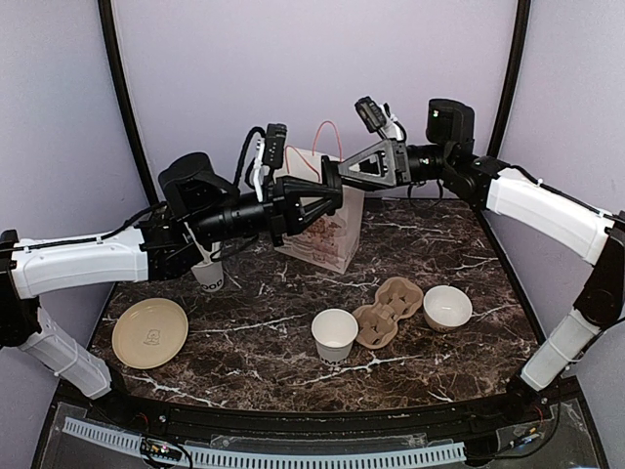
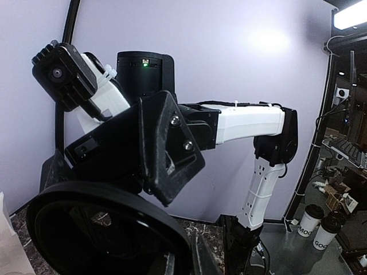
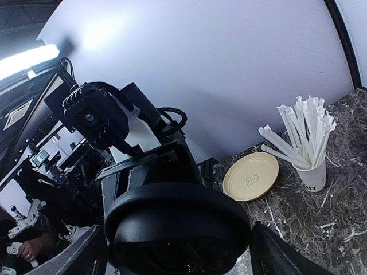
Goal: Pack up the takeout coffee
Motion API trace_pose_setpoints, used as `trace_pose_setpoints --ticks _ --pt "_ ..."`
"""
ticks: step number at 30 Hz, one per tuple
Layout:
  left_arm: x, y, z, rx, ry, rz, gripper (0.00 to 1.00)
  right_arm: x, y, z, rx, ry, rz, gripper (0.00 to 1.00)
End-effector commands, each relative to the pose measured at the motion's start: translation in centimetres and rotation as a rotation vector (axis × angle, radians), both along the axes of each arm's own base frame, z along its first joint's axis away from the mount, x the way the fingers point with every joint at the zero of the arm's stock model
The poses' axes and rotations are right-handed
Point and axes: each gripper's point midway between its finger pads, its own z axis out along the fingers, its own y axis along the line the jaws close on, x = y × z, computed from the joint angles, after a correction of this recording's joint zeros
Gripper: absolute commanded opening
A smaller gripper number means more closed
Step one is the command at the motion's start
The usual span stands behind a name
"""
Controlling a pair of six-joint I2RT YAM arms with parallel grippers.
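Note:
The takeout coffee's white paper cup [image 1: 334, 335] stands upright and uncovered on the marble table, front centre. Its round black lid [image 3: 172, 212] hangs in the air above the paper bag [image 1: 327, 234], where both arms meet. My left gripper [image 1: 314, 202] is shut on the lid [image 2: 97, 229], which fills the lower left of the left wrist view. My right gripper [image 1: 339, 180] faces it, open. Its fingers [image 3: 275, 255] stand on either side of the lid, with a gap showing at the right one.
A cardboard cup carrier [image 1: 388, 311] and a white bowl [image 1: 447, 307] lie right of the cup. At the left are a cup of straws [image 3: 309, 166] and a beige plate [image 1: 149, 332]. The bag with pink handles stands at the back centre.

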Motion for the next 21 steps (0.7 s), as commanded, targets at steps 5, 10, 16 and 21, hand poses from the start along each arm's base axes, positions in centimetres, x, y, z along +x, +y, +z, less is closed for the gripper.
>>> trace_pose_setpoints --ticks 5,10,16,21 --pt "-0.8 0.1 2.8 -0.065 -0.059 -0.012 0.11 -0.7 -0.1 0.3 0.015 -0.038 0.003 0.8" --pt "-0.6 -0.2 2.8 -0.06 -0.062 -0.012 0.11 -1.1 0.0 -0.2 -0.002 -0.043 0.01 0.84" --pt "-0.6 -0.3 3.0 -0.064 -0.072 -0.006 0.11 -1.5 0.2 -0.8 -0.012 -0.046 0.021 0.84" --pt "-0.6 -0.4 2.8 -0.057 -0.072 -0.007 0.12 -1.7 0.2 -0.6 -0.011 -0.053 0.024 0.74"
